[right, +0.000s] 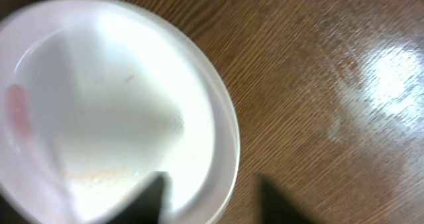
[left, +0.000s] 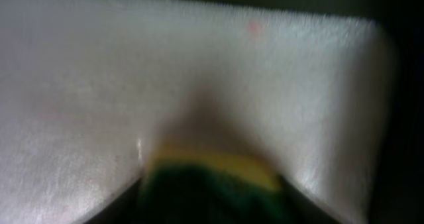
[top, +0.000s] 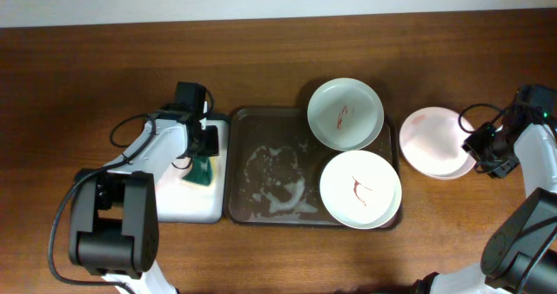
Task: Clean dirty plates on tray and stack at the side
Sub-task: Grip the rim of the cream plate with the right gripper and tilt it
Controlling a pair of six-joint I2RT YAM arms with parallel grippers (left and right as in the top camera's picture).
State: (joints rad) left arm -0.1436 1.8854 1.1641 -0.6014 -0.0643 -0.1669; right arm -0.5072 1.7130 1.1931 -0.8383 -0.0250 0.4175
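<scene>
The dark brown tray [top: 261,129], wet with foam, holds two plates at its right end: a pale green plate [top: 345,113] and a white plate [top: 359,190], both with red marks. A third, pinkish-white plate [top: 431,142] sits on the table to the right of the tray, and it also shows in the right wrist view [right: 112,98]. My right gripper [top: 477,143] [right: 212,181] is open, with one finger inside that plate's right rim and one outside. My left gripper [top: 202,146] [left: 212,207] is partly open around a green and yellow sponge [top: 200,172] [left: 212,177].
A smaller white-lined tray [top: 187,203] [left: 199,65] lies left of the brown tray, under my left gripper and the sponge. Bare wooden table [top: 278,50] [right: 331,118] surrounds everything.
</scene>
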